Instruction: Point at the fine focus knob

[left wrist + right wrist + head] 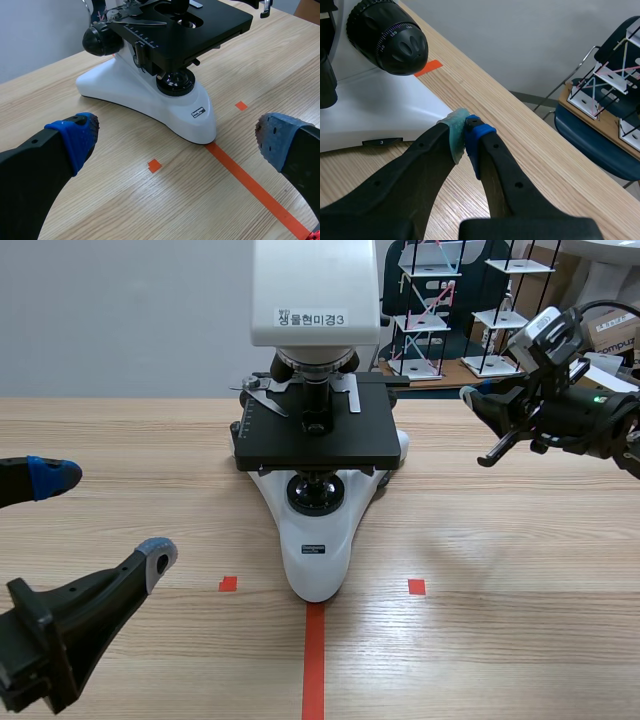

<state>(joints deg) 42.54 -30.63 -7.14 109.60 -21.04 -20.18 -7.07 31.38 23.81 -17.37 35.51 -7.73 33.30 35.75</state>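
Fine focus knob [406, 47] | seemingly apart from right gripper [465, 134], jaws together | left gripper [176, 139] spread

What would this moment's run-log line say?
left hand: open, low | right hand: shut, empty, short of fine focus knob, no contact | microscope: upright

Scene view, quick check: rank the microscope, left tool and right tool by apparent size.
1. microscope, clearly largest.
Then the tools: the left tool looks bigger than the right tool, but it sits much nearer the camera, so I won't rank those two.
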